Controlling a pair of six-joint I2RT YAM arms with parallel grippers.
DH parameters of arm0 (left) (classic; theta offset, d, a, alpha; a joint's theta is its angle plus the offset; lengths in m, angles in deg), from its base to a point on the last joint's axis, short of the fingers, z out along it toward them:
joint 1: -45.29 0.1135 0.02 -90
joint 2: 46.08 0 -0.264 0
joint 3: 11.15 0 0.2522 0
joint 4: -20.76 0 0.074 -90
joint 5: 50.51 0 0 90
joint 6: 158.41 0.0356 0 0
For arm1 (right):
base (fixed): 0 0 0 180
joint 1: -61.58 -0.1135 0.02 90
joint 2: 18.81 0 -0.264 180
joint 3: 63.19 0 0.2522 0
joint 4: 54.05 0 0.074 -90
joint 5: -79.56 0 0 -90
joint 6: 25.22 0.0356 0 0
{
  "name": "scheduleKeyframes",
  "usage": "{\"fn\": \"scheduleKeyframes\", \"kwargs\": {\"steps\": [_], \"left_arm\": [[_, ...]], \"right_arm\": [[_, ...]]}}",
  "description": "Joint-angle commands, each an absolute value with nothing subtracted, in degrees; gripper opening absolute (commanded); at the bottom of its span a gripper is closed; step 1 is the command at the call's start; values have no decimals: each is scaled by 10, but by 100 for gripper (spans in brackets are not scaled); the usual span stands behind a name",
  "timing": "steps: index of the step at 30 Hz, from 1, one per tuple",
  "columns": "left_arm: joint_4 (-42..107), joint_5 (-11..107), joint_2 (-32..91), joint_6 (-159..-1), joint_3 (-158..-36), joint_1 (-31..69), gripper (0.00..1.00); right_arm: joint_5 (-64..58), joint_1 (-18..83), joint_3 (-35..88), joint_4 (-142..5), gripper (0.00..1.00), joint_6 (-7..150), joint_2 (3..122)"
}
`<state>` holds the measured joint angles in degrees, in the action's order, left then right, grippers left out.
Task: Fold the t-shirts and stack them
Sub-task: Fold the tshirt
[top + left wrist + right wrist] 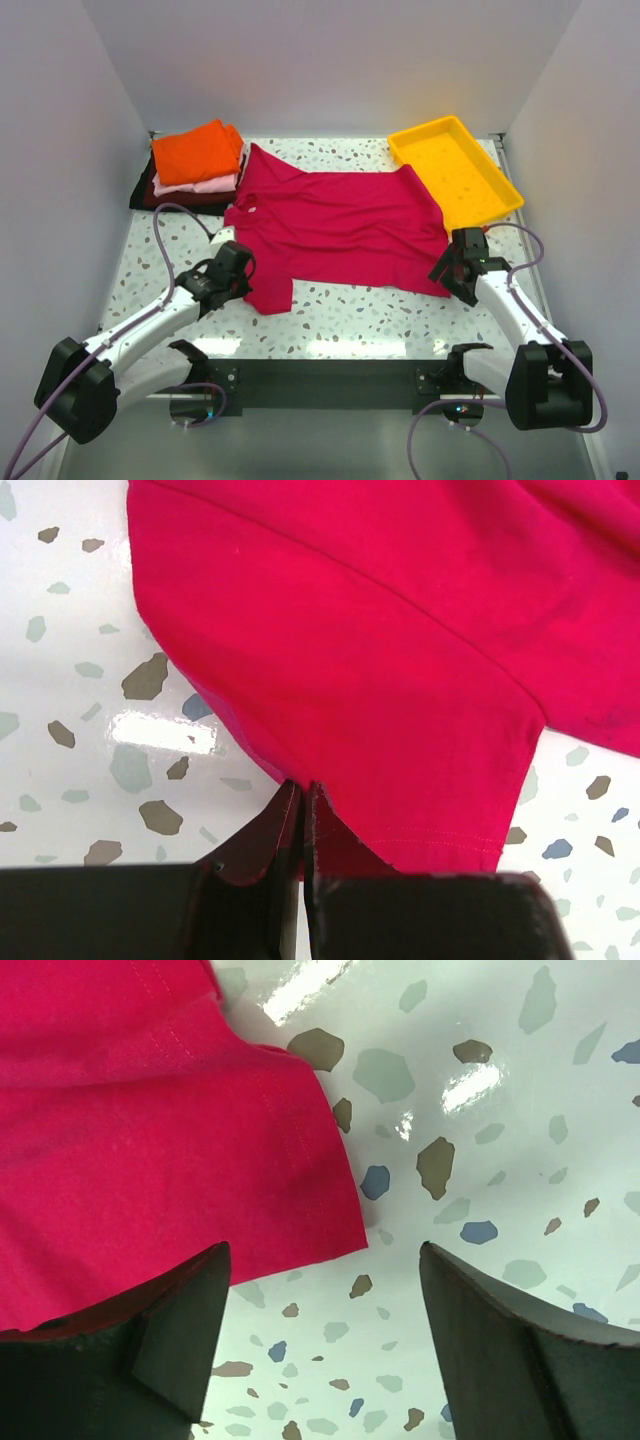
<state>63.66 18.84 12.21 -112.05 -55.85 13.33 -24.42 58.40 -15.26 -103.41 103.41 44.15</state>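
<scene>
The crimson-magenta t-shirt (340, 225) lies spread flat mid-table, its white neck label (245, 208) at the left. My left gripper (232, 268) is shut on the edge of the near-left sleeve; in the left wrist view the jaws (303, 785) are pressed together on the sleeve's hem (400, 730). My right gripper (450, 268) is open and empty, low over the table at the shirt's near-right corner (330, 1230), which lies between the fingers (325, 1245). The folded orange (197, 152), pale pink (205, 185) and dark maroon (150, 192) shirts are stacked at the back left.
A yellow plastic tray (455, 170) stands at the back right, touching the shirt's bottom hem. White walls close in the table on the left, back and right. Speckled tabletop (350, 315) shows along the near edge.
</scene>
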Motion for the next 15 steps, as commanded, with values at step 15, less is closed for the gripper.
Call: {"fn": "scheduleKeyframes", "kwargs": {"steps": [15], "left_arm": [[627, 188, 102, -1097, -582, 131, 0]], "right_arm": [[-251, 589, -186, -999, 45, 1083, 465]]}}
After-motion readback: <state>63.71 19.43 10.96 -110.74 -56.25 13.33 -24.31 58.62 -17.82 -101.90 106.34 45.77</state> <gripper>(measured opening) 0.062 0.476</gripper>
